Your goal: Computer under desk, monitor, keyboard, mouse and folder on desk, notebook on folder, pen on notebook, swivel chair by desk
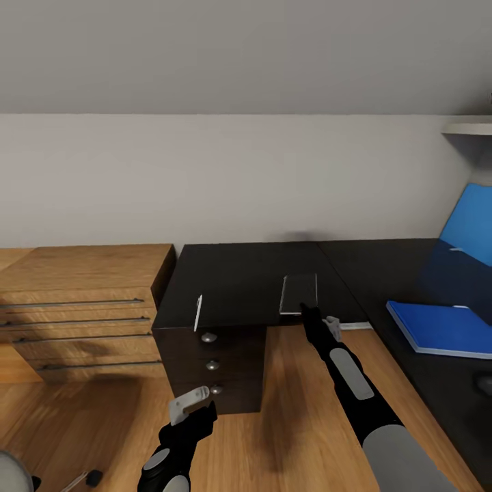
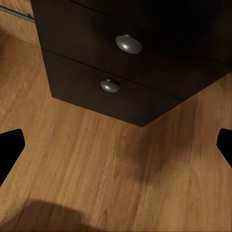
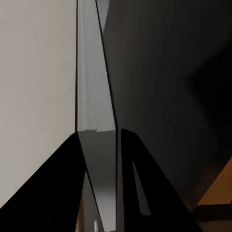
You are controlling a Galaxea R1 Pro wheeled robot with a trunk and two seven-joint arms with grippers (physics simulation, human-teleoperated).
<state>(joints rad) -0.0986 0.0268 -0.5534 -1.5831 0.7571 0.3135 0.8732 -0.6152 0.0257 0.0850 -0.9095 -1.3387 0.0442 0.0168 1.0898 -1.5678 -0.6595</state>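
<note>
The dark grey notebook (image 1: 298, 294) is held up near the front edge of the black desk (image 1: 246, 273). My right gripper (image 1: 311, 316) is at its near edge. In the right wrist view the notebook (image 3: 96, 96) runs edge-on between the two black fingers (image 3: 48, 193), which are shut on it. The white pen (image 1: 198, 313) lies on the desk's left end, by the front edge. On the desk's right wing rests the blue folder (image 1: 444, 328). My left gripper (image 1: 203, 413) hangs low before the desk's drawers, open and holding nothing, its fingertips (image 2: 9, 145) wide apart over the floor.
The desk's dark drawer unit (image 1: 225, 369) with round knobs (image 2: 128, 43) stands under the desk's left end. A light wooden drawer chest (image 1: 82, 307) adjoins it on the left. The blue back panel (image 1: 471, 225) rises at the right. A grey chair part (image 1: 10, 475) shows bottom left on the wooden floor (image 2: 96, 169).
</note>
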